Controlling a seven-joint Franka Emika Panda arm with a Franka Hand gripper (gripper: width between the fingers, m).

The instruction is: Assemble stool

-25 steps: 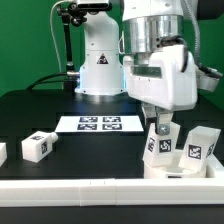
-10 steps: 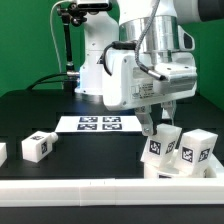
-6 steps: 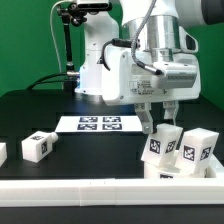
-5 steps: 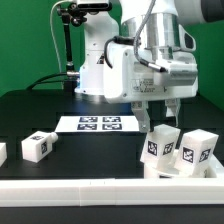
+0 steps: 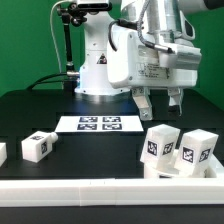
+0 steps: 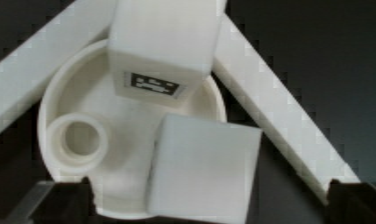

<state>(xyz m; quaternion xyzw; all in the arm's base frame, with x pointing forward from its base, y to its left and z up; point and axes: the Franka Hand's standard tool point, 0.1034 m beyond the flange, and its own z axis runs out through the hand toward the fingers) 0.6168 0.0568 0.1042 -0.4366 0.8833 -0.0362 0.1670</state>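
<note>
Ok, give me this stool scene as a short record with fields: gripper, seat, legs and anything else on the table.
gripper: open, empty, above the standing legs
seat: exterior view's right, by the white border rail
first standing leg: upright on the seat
second standing leg: upright beside it, toward the exterior view's right
loose leg: on the table, exterior view's left, apart from the seat
marker board: flat, mid-table

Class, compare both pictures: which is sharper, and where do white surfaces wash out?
Exterior view: fairly sharp; tags on the white blocky plastic legs read clearly. Wrist view: soft, out of focus; the tag there is smeared, and the white round plastic seat looks dull and shaded, not washed out.
</note>
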